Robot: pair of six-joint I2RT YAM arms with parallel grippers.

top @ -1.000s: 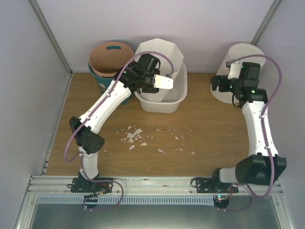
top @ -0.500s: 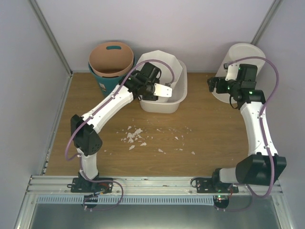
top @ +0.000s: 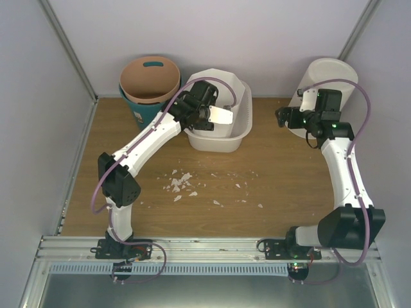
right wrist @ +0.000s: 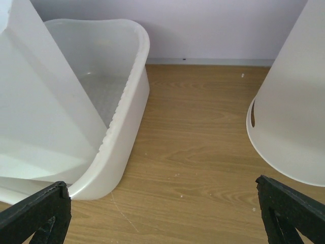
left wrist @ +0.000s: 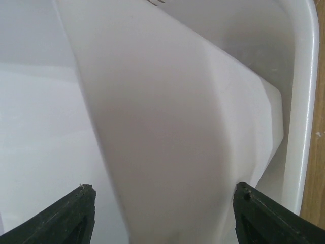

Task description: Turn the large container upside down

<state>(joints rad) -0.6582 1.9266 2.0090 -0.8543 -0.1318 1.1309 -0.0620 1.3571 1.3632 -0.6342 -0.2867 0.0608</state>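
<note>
The large container [top: 239, 130], a wide white tub, stands open side up at the back of the table. A tall octagonal white bin [top: 226, 78] leans inside it. My left gripper [top: 219, 117] hovers over the tub's near-left part, against that bin. In the left wrist view the left gripper [left wrist: 165, 187] is open, its jaws wide apart with the bin's faceted wall [left wrist: 167, 112] in front of them and the tub's rim [left wrist: 307, 101] at the right. My right gripper [top: 282, 117] is open to the right of the tub; bare table between the tub and a tall round white bin lies before the right gripper [right wrist: 162, 218].
A brown-lined teal bucket [top: 149, 80] stands left of the tub. A tall round white bin [top: 329, 74] stands at the back right, close behind my right wrist. White scraps [top: 181, 183] litter the table's middle. Grey walls close in the back and sides.
The left gripper sank toward the tub with the octagonal bin, which now sits lower, and its jaws spread wider. The right gripper drifted slightly left.
</note>
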